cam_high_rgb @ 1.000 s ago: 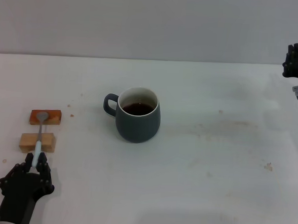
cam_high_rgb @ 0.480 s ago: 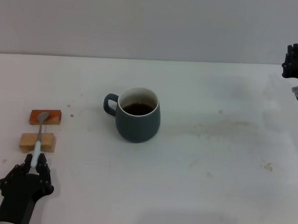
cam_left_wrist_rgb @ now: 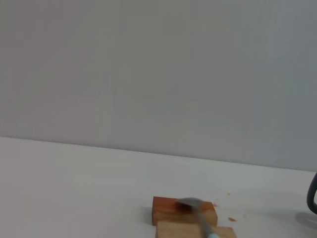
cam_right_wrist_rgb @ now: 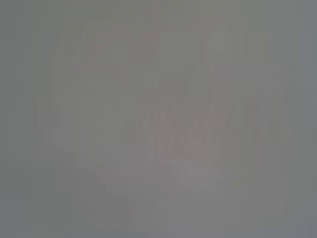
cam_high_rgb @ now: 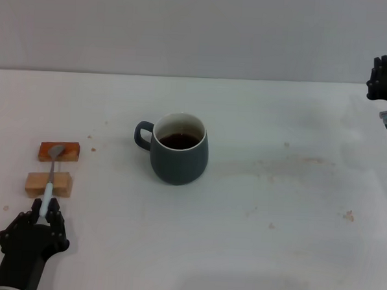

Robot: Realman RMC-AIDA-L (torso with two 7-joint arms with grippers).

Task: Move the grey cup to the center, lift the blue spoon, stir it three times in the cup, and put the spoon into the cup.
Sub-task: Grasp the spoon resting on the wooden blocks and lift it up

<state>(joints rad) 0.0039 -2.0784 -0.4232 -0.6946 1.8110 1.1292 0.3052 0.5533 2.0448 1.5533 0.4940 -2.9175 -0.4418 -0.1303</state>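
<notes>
At the lower left of the head view, the left gripper (cam_high_rgb: 46, 210) sits low over the counter (cam_high_rgb: 272, 253) with its jaws pinching the near end of the spoon (cam_high_rgb: 51, 174). Compared with the two earlier head pictures, this gripper shows almost no displacement; at most it sits a trace nearer the lower edge of the frame. The spoon's position is unchanged. Its light blue handle lies across the pale wood block (cam_high_rgb: 48, 184), and its metal bowl rests on the reddish wood block (cam_high_rgb: 59, 151) just beyond. The left wrist view confirms this: the spoon (cam_left_wrist_rgb: 198, 215) runs across both blocks, the reddish block (cam_left_wrist_rgb: 173, 210) behind the pale block (cam_left_wrist_rgb: 185, 231).

Judgement: the grasp is set but the lift has not begun. The spoon is not yet clear of its two supports.

In the middle of the head view, the cup (cam_high_rgb: 178, 149) stands upright on the counter, handle toward the left of the frame, dark liquid visible inside. It has not moved across the three pictures. It lies well apart from the spoon. Judged by its place, the centring step appears done.

At the upper right edge of the head view, the right gripper (cam_high_rgb: 382, 79) hangs parked above the counter, unmoved. Its jaws are nearly closed. The right wrist view shows nothing distinct.
</notes>
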